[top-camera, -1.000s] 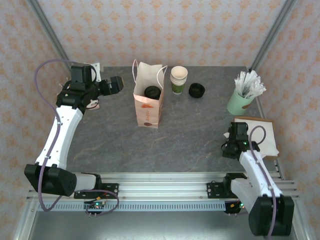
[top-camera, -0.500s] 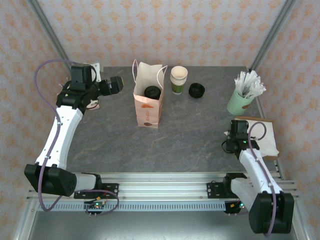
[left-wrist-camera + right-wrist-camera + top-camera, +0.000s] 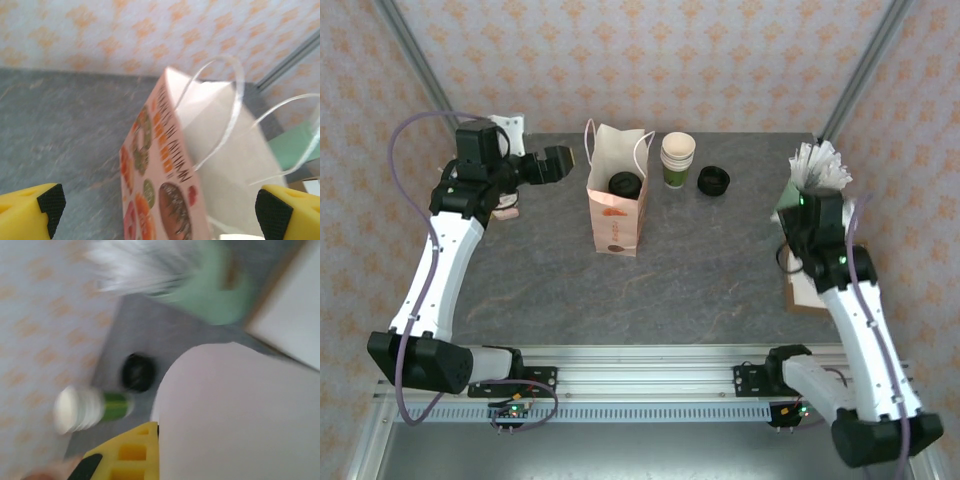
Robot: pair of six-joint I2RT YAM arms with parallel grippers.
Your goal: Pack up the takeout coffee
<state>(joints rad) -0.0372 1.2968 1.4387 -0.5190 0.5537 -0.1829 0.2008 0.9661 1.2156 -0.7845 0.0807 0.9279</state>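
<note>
From above, the left gripper (image 3: 558, 163) is hovering with jaws wide apart, facing the paper bag (image 3: 616, 215); the takeout coffee (image 3: 625, 184) is sitting inside it, just past those jaws and well apart from the right gripper (image 3: 800, 207). Left wrist: the paper bag is standing ahead, between the spread jaws. Right wrist: the jaws are pinching together on a pale sheet (image 3: 240, 415)

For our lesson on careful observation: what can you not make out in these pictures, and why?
Cup: top view, the bag hides all but its black lid.
Bag bottom: left wrist view, cut off by the lower edge.
Stick cup: right wrist view, smeared by motion blur.
Pale sheet: right wrist view, blurred, cut off; unidentifiable.
</note>
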